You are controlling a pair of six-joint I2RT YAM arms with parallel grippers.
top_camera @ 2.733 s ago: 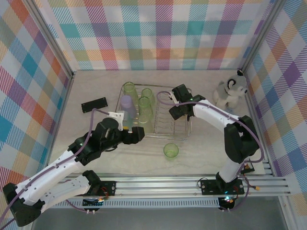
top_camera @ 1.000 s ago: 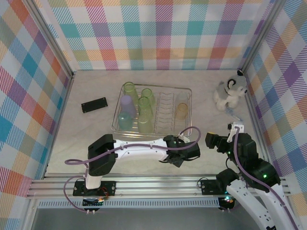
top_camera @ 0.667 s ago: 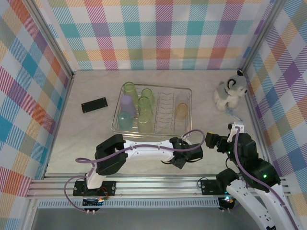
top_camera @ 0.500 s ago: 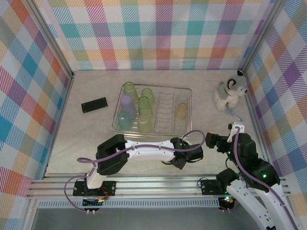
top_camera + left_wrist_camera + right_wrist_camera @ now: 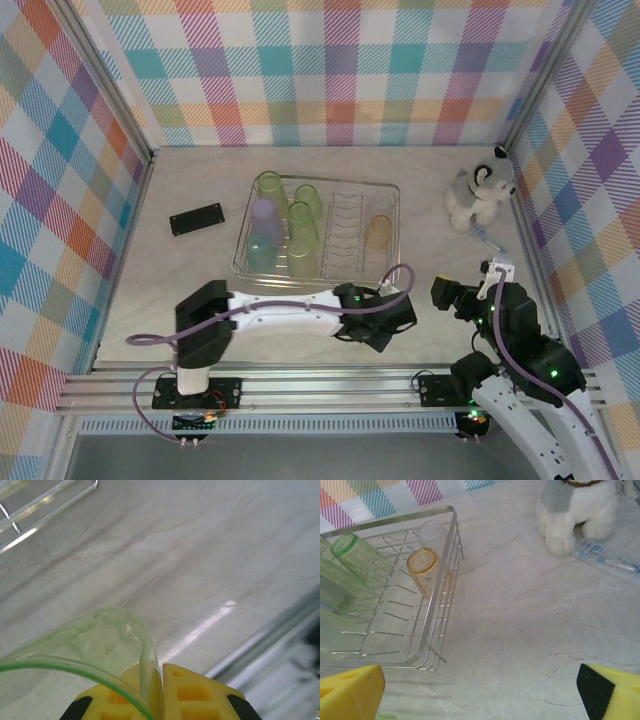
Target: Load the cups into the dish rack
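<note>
Green cup (image 5: 100, 645) near the front edge of the table (image 5: 200, 555), in front of the dish rack (image 5: 345, 240), its thin wall pinched at the rim between the pressed-together yellow fingers of the left gripper (image 5: 160, 675). Probably light, slick, slightly springy plastic: rim hold sound, but gentle, to avoid flexing or slipping. Right gripper (image 5: 480, 680) spread wide, empty. Free room mid-rack among the dividers, between other cups (image 5: 265, 215); low wire rim to clear.

Two arms, left arm (image 5: 285, 310) and right arm (image 5: 522, 335), white shells on black joints, lavender cable (image 5: 150, 338) looping along each, small green lights (image 5: 347, 291), left gripper (image 5: 161, 690) and right gripper (image 5: 480, 692) with blocky yellow fingers (image 5: 197, 695), black patches
</note>
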